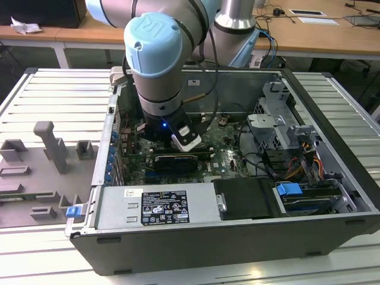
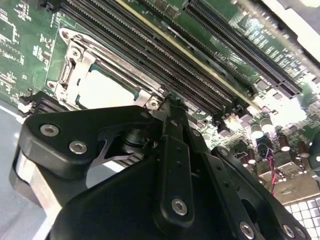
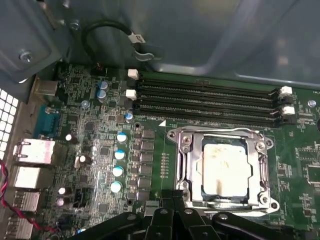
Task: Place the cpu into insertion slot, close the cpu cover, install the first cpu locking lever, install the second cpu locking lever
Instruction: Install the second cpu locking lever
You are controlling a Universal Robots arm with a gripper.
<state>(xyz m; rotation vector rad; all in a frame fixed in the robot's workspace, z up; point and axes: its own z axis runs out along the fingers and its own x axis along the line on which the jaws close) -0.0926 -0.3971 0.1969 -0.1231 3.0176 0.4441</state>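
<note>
green motherboard point(image 3: 100, 150); first wrist view shows cpu point(image 3: 223, 165) under cpu cover point(image 3: 187, 165).

Just beyond my matt black gripper point(image 3: 172, 200) with its bright steel screw heads, I see the thin silvery-grey metal cpu cover point(image 3: 186, 165), bare and brushed, catching soft glints. Inside its window lies the pale silvery-beige cpu point(image 3: 223, 167), its metal face dull and slightly smudged. Farther from the fingertips run long black plastic memory slots point(image 3: 205, 100), semi-glossy, on a green lacquered circuit board point(image 3: 90, 100). I read the grey case wall point(image 3: 200, 35) behind as painted sheet metal, smooth and satin.
</note>
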